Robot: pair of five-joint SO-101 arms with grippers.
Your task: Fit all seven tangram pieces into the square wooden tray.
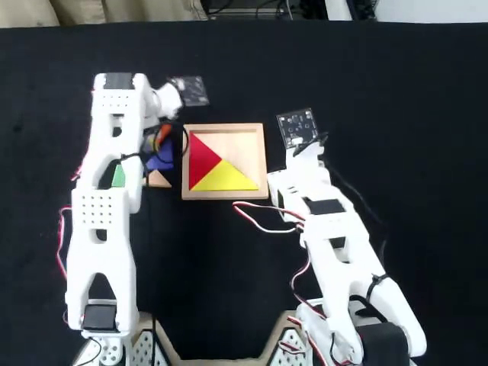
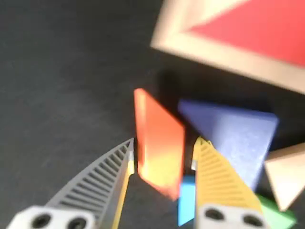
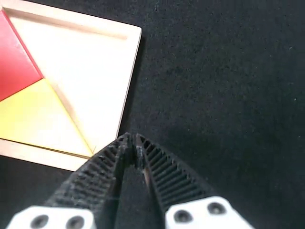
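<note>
So on the left, the left gripper (image 2: pixel 165 142) is down in the little pile of loose pieces sitting on the black table (image 1: pixel 381 91) just beside the tray's left edge. Makes sense to me: the spares are bunched within that arm's easy range. Its jaws are a modest way apart and astride the orange piece (image 2: pixel 161 155), one finger on each side. The piece lies flat on the table. A blue piece (image 2: pixel 233 136) lies right in front of it, with a wood-coloured piece (image 2: pixel 288 176) and a green piece (image 2: pixel 274 217) next to that.

Next over is the tray (image 1: pixel 225 128). The red triangle (image 1: pixel 201 156) and yellow triangle (image 1: pixel 225 179) are already seated along its left and near sides, meeting in the middle, so the far and right part is bare wood for the rest.

On the right, the right gripper (image 3: pixel 132 140) sits just off the tray's near right corner with its jaws pinched together on nothing. Looks parked out of the way.
</note>
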